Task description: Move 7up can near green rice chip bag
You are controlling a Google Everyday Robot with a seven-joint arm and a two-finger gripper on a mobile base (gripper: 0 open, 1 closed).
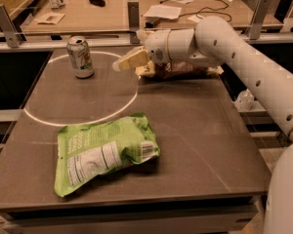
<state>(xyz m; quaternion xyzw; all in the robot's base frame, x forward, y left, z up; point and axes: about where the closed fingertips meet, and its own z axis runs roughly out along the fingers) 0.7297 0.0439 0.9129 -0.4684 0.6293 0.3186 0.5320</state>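
Observation:
The 7up can (80, 56) stands upright at the back left of the dark table, just inside a white circle line (132, 97). The green rice chip bag (105, 152) lies flat near the table's front, label side up. My gripper (134, 66) hovers above the table to the right of the can, about a can's width of gap away. Its cream fingers (131, 60) point left toward the can, open and empty. The can and the bag are far apart.
A brown and cream chip bag (183, 71) lies at the back, partly hidden behind my wrist. The white arm (244, 62) stretches in from the right. Behind the table is a wooden desk (102, 13) with papers, cables and metal brackets.

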